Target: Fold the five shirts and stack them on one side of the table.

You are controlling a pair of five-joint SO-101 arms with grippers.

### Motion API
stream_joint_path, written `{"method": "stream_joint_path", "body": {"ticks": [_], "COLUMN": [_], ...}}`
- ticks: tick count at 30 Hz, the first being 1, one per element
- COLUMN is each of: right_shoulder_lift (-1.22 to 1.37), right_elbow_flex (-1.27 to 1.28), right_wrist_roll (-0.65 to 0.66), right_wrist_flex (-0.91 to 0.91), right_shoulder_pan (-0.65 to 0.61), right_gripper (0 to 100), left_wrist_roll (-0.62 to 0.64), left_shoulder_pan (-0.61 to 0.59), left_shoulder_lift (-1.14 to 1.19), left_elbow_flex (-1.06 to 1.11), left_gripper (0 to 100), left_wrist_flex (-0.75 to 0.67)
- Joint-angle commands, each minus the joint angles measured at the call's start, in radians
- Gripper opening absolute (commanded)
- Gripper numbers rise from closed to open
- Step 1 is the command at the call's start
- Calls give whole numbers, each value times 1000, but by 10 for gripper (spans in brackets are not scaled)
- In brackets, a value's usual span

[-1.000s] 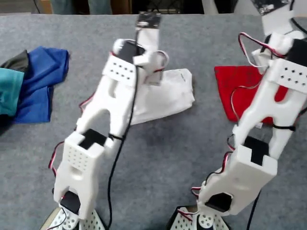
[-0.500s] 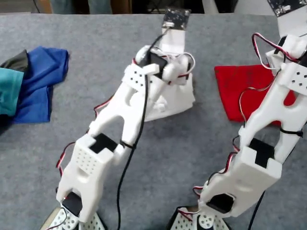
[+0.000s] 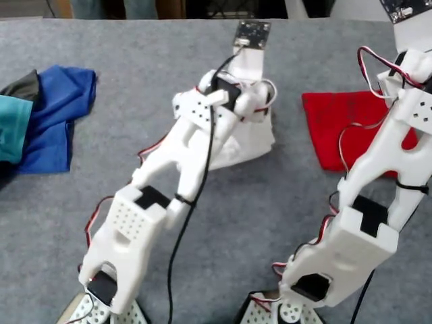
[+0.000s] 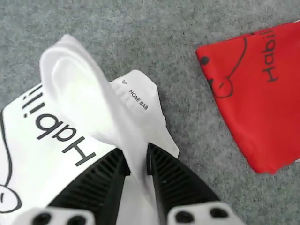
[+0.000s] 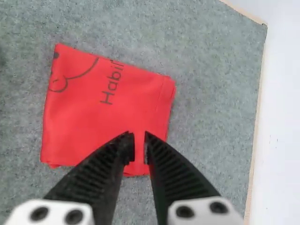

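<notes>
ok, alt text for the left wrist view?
The left gripper is shut on a raised fold of the white shirt, holding it up above the rest of the shirt. A folded red shirt lies apart from it on the grey table cover.

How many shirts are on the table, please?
5: white shirt mid-table, pinched by the left gripper; red shirt flat beside it; blue shirt, teal shirt and dark shirt piled at the high view's left edge, partly hidden.
</notes>
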Motion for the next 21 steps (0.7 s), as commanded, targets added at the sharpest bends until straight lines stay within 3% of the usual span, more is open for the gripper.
{"method": "stream_joint_path", "body": {"ticks": [1, 7, 11, 14, 17, 21], "right_shoulder_lift": [-58, -61, -51, -25, -2, 35], "right_elbow_flex": [-41, -47, -22, 108, 259, 435], "right_wrist_roll": [6, 3, -20, -138, -193, -242], "right_wrist_flex": [-9, 41, 135, 126, 126, 118], "right_shoulder_pan": [-8, -104, -305, -459, -572, -628], "right_gripper": [56, 57, 57, 54, 54, 54], "left_wrist_roll": [86, 146, 89, 35, 26, 32], "left_shoulder_pan": [-10, -179, -360, -461, -496, -464], "left_shoulder_lift": [-20, -63, -74, -43, 34, 153], "left_elbow_flex": [-54, -173, -257, -209, -145, -120], "left_gripper": [213, 232, 157, 76, 34, 30], "left_wrist_flex": [-18, 61, 163, 209, 201, 150]}}
